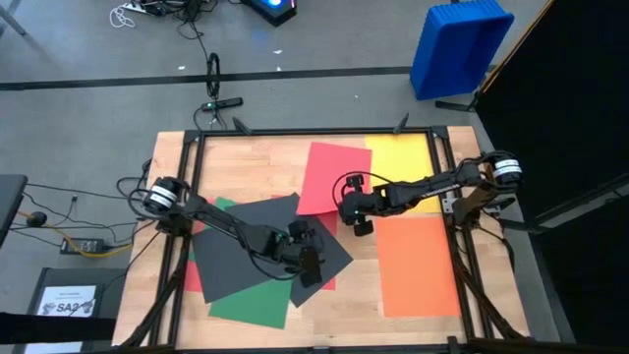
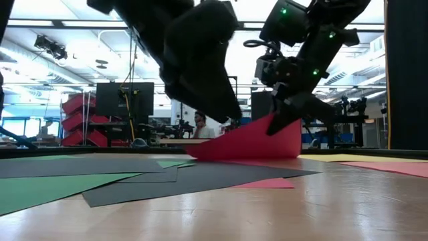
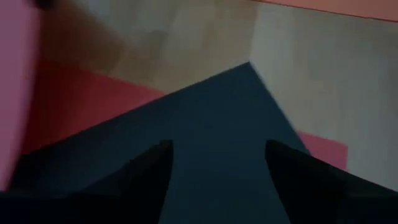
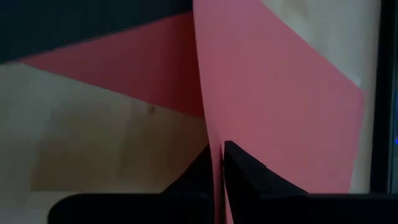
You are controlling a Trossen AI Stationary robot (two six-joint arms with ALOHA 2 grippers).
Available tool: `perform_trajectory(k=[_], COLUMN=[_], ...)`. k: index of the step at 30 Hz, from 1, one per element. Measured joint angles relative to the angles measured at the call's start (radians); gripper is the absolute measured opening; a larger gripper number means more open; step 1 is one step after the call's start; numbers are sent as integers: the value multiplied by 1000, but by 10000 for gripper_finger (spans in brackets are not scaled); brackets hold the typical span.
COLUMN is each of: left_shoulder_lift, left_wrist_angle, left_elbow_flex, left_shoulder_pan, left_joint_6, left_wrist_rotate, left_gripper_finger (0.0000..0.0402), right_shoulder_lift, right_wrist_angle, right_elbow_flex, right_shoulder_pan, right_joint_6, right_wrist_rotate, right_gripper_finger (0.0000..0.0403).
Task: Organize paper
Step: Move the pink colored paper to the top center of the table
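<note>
Coloured paper lies over the wooden table: a red sheet (image 1: 332, 175), a yellow one (image 1: 401, 159), an orange one (image 1: 418, 265), two overlapping black sheets (image 1: 251, 246) and a green sheet (image 1: 251, 303) under them. My right gripper (image 1: 356, 218) is shut on the red sheet near the table's middle. My left gripper (image 1: 310, 264) stands open above the right corner of a black sheet (image 3: 230, 106), fingers slanting down, with nothing between them. My right gripper pinches the red sheet's near edge (image 4: 214, 146), close to its right corner, between its two fingers, which slant down from the table's right side. That edge is raised (image 2: 271, 127). The sheet tilts, and its lower left part (image 2: 200, 154) stays on the table.
A second reddish sheet (image 1: 195, 277) pokes out from under the black ones at the left and again near the middle (image 3: 323, 149). A black metal frame (image 1: 314, 133) borders the table. Bare wood shows along the near edge and between the stack and the orange sheet.
</note>
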Motion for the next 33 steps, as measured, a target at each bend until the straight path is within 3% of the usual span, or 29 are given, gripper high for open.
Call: perform_trajectory(k=[9,17,25,33], left_shoulder_lift=[71,146,142,138], left_wrist_angle=[56,27,-162,-161], left_elbow_flex=[59,74,76,76], left_shoulder_pan=[7,35,50,50], left_joint_6=[59,24,-82,-100], left_wrist_rotate=[35,126,161,238], left_gripper_finger=[217,165,104,52], right_shoulder_lift=[0,0,0,0], right_wrist_angle=[26,31,48,64], right_elbow_flex=[0,2,2,3], right_shoulder_pan=[-45,-45,-42,-19], right_joint_6=[-1,5,20,-63], right_wrist_rotate=[-3,-7,-2,-7], right_gripper_finger=[0,0,0,0])
